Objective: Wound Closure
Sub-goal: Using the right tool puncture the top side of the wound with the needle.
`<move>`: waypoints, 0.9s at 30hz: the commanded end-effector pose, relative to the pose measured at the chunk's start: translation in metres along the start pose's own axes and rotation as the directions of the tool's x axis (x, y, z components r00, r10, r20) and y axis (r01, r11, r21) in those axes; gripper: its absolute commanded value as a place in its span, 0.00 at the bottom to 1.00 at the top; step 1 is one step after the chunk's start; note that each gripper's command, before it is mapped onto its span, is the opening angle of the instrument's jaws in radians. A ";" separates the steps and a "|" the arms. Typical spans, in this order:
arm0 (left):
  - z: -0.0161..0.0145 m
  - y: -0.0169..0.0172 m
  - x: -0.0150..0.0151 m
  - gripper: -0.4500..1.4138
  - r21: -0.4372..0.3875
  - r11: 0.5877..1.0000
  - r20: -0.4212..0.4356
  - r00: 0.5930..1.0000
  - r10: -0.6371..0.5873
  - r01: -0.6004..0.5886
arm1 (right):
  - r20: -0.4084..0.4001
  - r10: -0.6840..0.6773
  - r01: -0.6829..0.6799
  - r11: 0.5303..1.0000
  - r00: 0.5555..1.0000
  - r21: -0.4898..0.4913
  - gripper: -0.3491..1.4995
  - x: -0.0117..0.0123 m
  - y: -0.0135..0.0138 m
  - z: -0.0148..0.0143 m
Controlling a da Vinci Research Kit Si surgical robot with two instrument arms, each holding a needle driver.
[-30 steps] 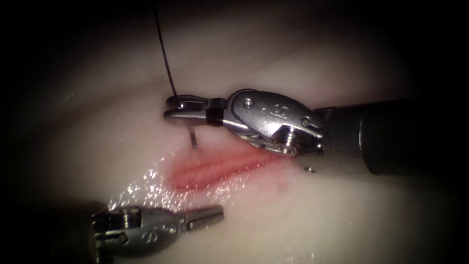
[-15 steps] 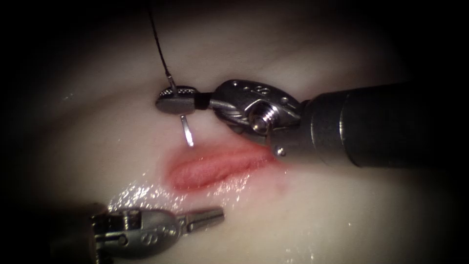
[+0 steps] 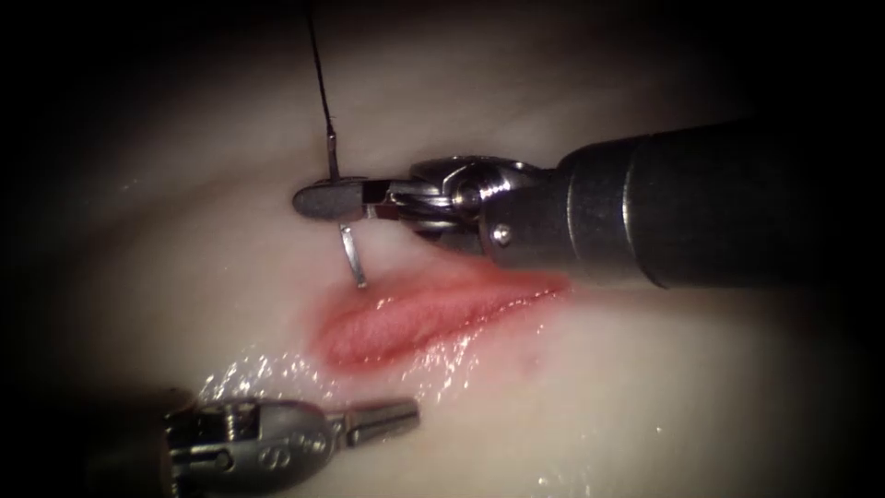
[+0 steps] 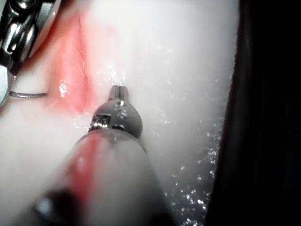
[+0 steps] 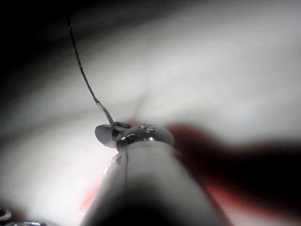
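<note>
Right tool point(image 3: 329, 200) clamped on the needle point(image 3: 349, 254) near its thread end, tip pointing down at the tissue point(image 3: 645, 387) just at the far edge of the cut point(image 3: 415, 314), toward its left end, not clearly in yet. Compared with a second ago, wrist rolled over and needle swung more upright, so probably lining up for a bite. Thread point(image 3: 320, 74) running up toward the tissue's far edge. Left tool point(image 3: 392, 420) closed, holding nothing, parked near the tissue's front edge, same spot as before.
</note>
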 end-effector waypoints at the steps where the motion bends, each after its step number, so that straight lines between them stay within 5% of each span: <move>1: 0.0007 0.0003 -0.0002 0.11 -0.003 1.000 -0.002 1.000 0.000 0.000 | 0.012 -0.006 0.006 1.000 1.000 -0.009 0.00 0.0000 0.0001 0.0006; 19: 0.0000 -0.0002 -0.0009 0.08 0.000 1.000 0.003 1.000 0.005 -0.005 | 0.132 0.058 -0.057 0.998 0.990 -0.009 0.00 -0.0048 -0.0011 -0.0009; 25: -0.0001 -0.0003 -0.0009 0.08 0.002 1.000 0.005 1.000 0.005 -0.005 | 0.134 0.056 -0.050 0.997 0.989 -0.053 0.00 -0.0053 -0.0006 -0.0019; 27: 0.0000 -0.0003 -0.0009 0.08 0.003 1.000 0.005 1.000 0.004 -0.004 | 0.074 0.003 0.002 0.998 0.997 -0.070 0.00 -0.0042 -0.0006 -0.0015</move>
